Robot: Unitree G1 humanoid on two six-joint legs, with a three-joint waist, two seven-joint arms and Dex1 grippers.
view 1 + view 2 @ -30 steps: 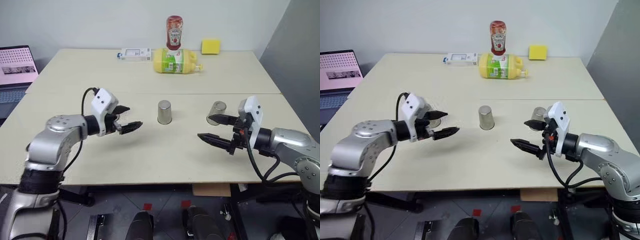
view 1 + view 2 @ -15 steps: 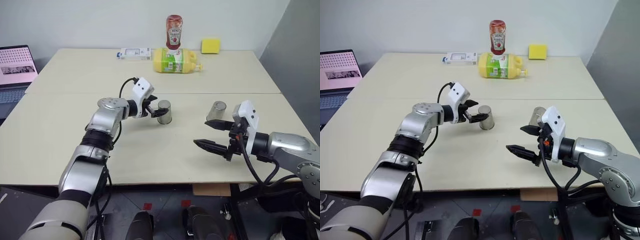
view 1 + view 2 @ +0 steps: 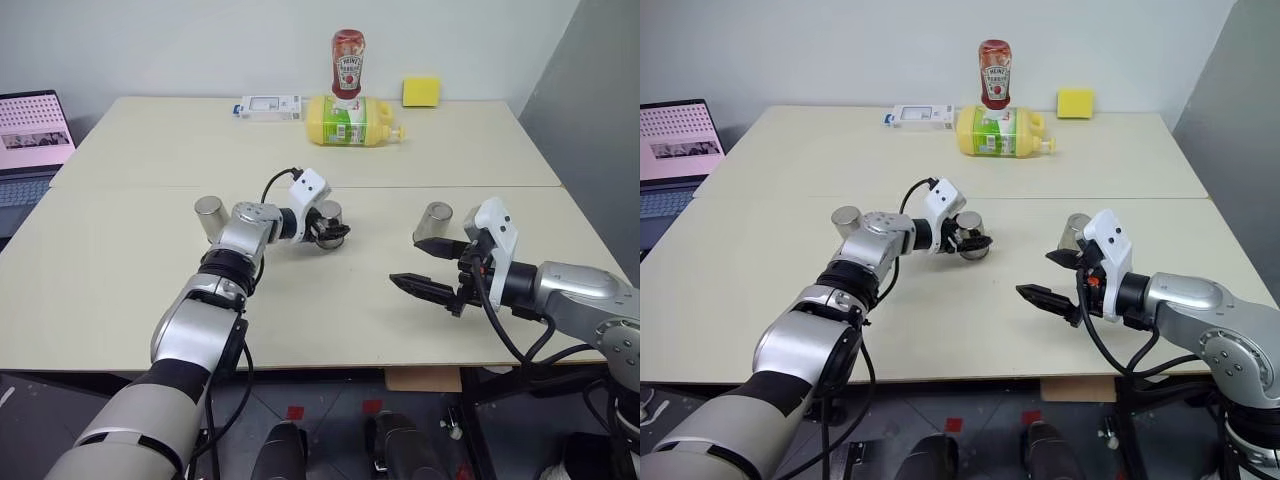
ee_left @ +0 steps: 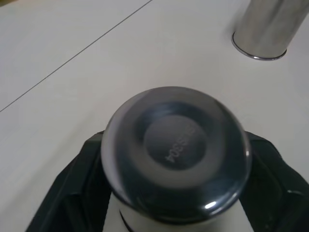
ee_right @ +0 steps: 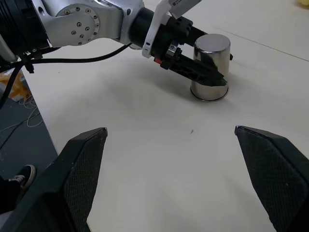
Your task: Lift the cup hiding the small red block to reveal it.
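Both arms are silver-grey metal with rounded joint housings; the round housing in the right wrist view bears a ring of small screws. Near the shoulder the shells turn pale beige, with black bands between segments. Each wrist carries a white angular camera block. A black cable loops beside each forearm. The left end effector (image 3: 333, 232) and right end effector (image 3: 420, 266) have black, textured, tapered fingers.
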